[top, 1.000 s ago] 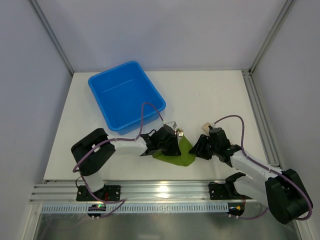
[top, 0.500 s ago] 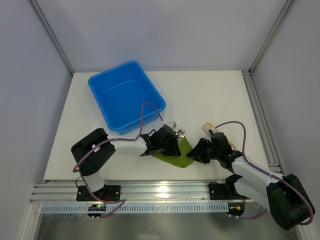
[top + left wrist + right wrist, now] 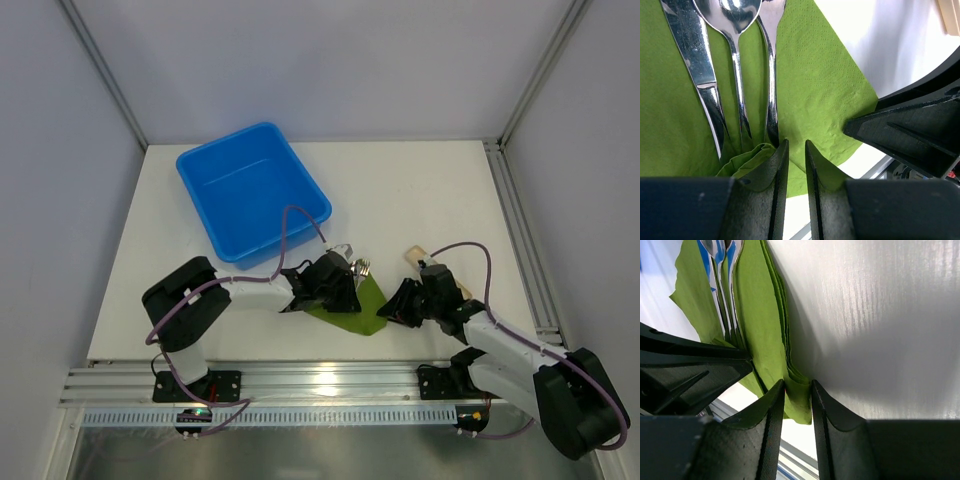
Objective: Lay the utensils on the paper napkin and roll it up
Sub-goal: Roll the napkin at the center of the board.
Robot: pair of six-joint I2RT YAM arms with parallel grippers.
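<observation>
The green paper napkin (image 3: 358, 303) lies near the table's front edge. It also shows in the left wrist view (image 3: 810, 75) and the right wrist view (image 3: 757, 315). A silvery knife (image 3: 690, 60), spoon (image 3: 732, 30) and fork (image 3: 771, 75) lie side by side on it. My left gripper (image 3: 794, 145) is at the utensils' handle ends, jaws nearly closed with the napkin in the narrow gap and a bunched fold beside the left finger. My right gripper (image 3: 798, 386) is closing on the napkin's folded right corner. In the top view the left gripper (image 3: 337, 288) and right gripper (image 3: 392, 308) flank the napkin.
A blue bin (image 3: 252, 190) stands at the back left. A beige cylinder (image 3: 413, 254) lies on the table just behind the right arm. The metal rail (image 3: 320, 380) of the table's front edge runs close below the napkin.
My right gripper has moved only slightly, staying at the napkin's right corner. The left arm has hardly moved.
</observation>
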